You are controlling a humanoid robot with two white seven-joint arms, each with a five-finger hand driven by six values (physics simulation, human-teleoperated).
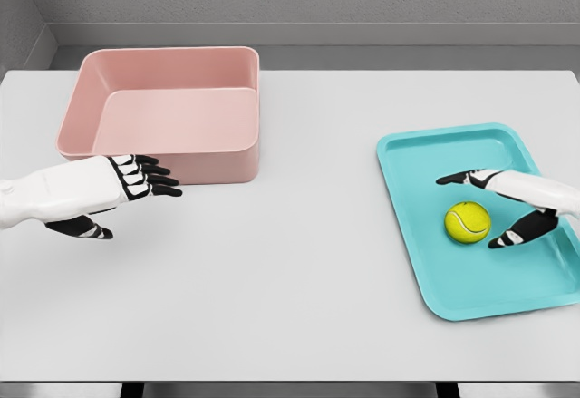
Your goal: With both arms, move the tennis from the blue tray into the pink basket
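- Over on the right, the right hand (pixel 507 206) reaches in from the picture's right edge above the blue tray (pixel 417 149), its white forearm slanting leftward.
- Its fingers (pixel 458 179) are spread wide: one dark finger stretches out left, past the ball's upper side, while the thumb (pixel 515 235) angles down just right of the ball.
- Between those two parts sits the tennis ball (pixel 468 222), yellow-green, lying on the tray floor; the hand brackets it from the right, but whether any fingertip touches it cannot be told, and nothing is clasped.
- The tray lies on the right half of the white table (pixel 290 271), slightly turned, its near corner toward the table's front edge.
- Far across, the left hand (pixel 122 189) comes in from the left edge with a near-level forearm, palm turned sideways.
- Its fingers are extended and relaxed, pointing right, thumb hanging below; it holds nothing.
- Those fingertips lie just in front of the pink basket's (pixel 227 167) near wall, near its middle.
- The basket stands at the table's rear left, well apart from the tray.
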